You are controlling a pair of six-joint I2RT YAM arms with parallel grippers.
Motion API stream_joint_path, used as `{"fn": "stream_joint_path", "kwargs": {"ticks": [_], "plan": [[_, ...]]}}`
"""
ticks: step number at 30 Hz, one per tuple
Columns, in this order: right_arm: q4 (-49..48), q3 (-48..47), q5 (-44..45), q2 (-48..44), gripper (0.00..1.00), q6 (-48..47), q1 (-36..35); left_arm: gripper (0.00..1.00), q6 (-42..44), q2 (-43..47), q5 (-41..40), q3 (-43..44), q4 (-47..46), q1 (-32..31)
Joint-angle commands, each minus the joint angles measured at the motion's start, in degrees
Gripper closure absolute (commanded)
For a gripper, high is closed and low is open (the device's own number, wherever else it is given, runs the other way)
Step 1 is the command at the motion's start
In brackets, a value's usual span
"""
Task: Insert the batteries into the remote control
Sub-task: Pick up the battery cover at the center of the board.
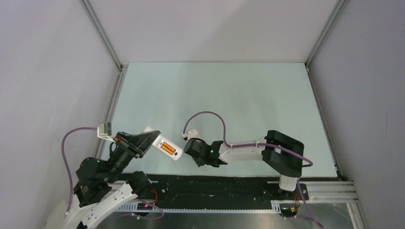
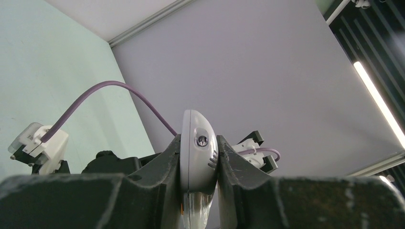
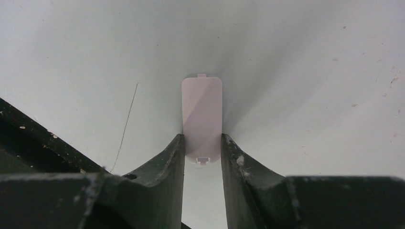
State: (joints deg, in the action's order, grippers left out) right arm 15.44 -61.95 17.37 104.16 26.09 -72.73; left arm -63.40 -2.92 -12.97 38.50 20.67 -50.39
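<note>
Left gripper (image 1: pixel 146 142) is clamped hard on the remote control (image 2: pixel 196 162), holding it clear of the table (image 1: pixel 248 95) near the left front corner. From the left wrist view the handset stands edge-on between the two dark fingers (image 2: pixel 167 162), its rounded end poking up past their tips. From above, the back of the remote faces the camera with the recess uncovered, and the batteries (image 1: pixel 167 148) sit inside it, an orange-copper patch (too small there to separate one cell from the other). Over to the right gripper (image 3: pixel 202 143), down low just beside the remote's free end. Its jaws are drawn in narrow around a small white battery cover (image 3: pixel 202 109) lying flat on the table. Each finger sits against one long edge of the cover's near half, and a little tab shows at each short end. The far half juts out beyond the fingertips.
</note>
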Motion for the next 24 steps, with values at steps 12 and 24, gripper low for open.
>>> {"fn": "stream_joint_path", "kwargs": {"ticks": [12, 24], "plan": [[10.81, 0.64, 1.03, -14.76, 0.71, -2.53, 1.84, 0.99, -3.46, -4.08, -3.37, -4.04, -1.29, 0.12], [25.03, 5.12, 3.08, -39.29, 0.71, -3.24, 2.32, 1.0, -11.6, -5.27, -1.38, -20.85, -17.88, 0.14]]}}
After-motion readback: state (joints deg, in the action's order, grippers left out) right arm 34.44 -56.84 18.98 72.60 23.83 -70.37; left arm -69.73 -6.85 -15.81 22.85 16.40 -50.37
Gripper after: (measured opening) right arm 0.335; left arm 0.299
